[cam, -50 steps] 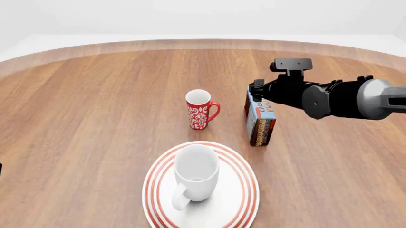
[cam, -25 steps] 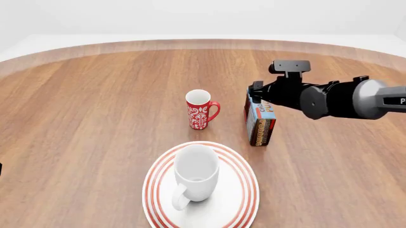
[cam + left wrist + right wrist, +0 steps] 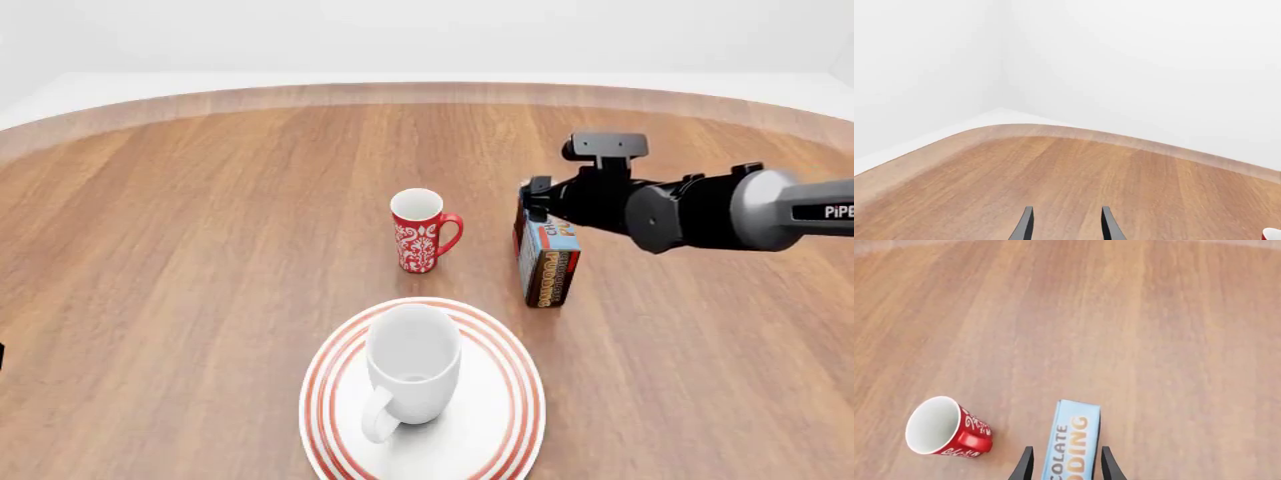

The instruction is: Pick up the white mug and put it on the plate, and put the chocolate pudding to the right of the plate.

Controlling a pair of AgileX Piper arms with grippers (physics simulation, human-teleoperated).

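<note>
The white mug (image 3: 414, 368) stands upright on the red-ringed plate (image 3: 518, 400) at the near middle of the table. Behind and to the right of the plate, the chocolate pudding (image 3: 549, 266) stands on its narrow side. My right gripper (image 3: 537, 203) is at the carton's top far end. In the right wrist view its fingers (image 3: 1025, 466) are open and straddle the light-blue face of the chocolate pudding (image 3: 1071, 437), with a gap on one side. My left gripper (image 3: 1066, 227) is open over bare wood with nothing between its fingers.
A red mug (image 3: 423, 232) with a white pattern stands upright left of the carton, close to it; the same red mug (image 3: 946, 427) shows in the right wrist view. The table's curved far edge (image 3: 427, 92) runs behind everything.
The right arm has crept slightly left and lower over the carton. The carton, both mugs and the plate have not moved.
</note>
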